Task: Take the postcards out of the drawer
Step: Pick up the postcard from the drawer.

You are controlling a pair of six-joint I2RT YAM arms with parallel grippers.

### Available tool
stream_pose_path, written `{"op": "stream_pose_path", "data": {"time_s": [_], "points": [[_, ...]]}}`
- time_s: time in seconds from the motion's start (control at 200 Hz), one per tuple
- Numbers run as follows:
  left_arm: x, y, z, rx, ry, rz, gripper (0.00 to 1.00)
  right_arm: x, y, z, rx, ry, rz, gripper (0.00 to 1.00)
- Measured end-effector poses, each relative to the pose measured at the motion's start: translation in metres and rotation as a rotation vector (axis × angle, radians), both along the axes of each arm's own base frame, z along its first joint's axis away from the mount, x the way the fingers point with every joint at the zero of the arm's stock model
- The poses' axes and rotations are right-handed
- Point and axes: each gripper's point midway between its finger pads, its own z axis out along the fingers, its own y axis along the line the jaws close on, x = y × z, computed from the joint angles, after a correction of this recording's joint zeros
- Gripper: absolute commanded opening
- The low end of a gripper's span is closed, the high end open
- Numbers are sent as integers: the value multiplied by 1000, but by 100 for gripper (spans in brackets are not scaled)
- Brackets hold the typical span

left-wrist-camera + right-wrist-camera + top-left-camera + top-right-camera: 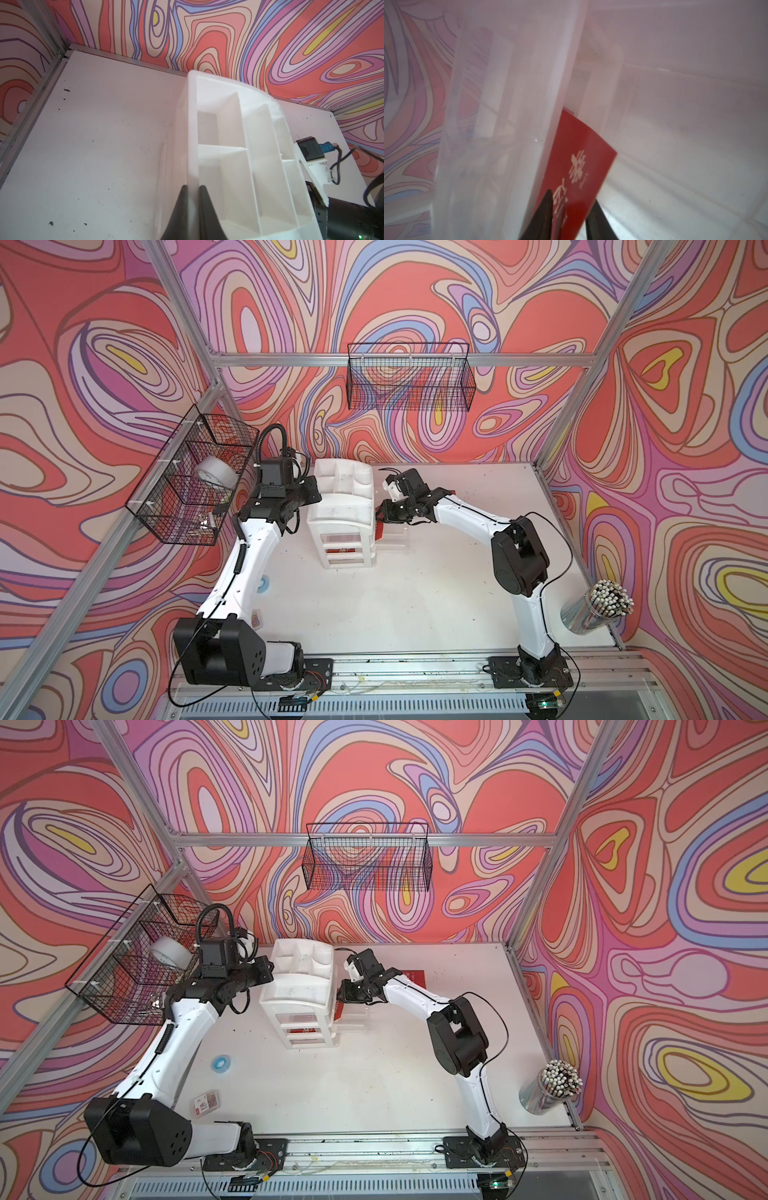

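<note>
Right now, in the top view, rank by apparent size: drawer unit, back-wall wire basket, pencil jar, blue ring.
1. the back-wall wire basket and the drawer unit look alike, so unranked; the basket hangs higher, likely nearer the camera.
2. the pencil jar.
3. the blue ring.

- Bright, even light from overhead; the white table (415, 593) carries only soft, faint shadows.
- Both top views stretch toward their edges.
- In the left wrist view the drawer unit (228, 128) nearly washes out.
- The right wrist view is hazy, and the postcard (581, 162) blurs nearest the lens.
</note>
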Motion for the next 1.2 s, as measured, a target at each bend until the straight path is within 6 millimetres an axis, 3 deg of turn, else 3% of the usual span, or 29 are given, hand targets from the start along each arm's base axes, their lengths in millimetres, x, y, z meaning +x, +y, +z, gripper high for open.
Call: {"op": "stream_pose_path", "data": {"time_s": [0.11,0.401,0.501,0.666,0.932,1.057,1.202], "points": [[0,0,0,-1,0,-1,0,-1,0,0,5,4,1,24],[0,-1,0,-5,0,-5,0,-2,2,0,17,9,5,2],[1,0,0,-7,2,-6,0,-2,2,1,20,11,5,0],[2,0,0,-8,3,-6,13,-2,3,1,23,12,6,0],[2,0,-1,-4,11,-9,24,-1,-1,0,3,9,3,0],[2,0,-2,-5,15,-9,38,1,-5,-1,-21,-1,-3,0],[-2,0,-6,-7,19,-6,42,1,-13,1,-57,-19,-13,0]]}}
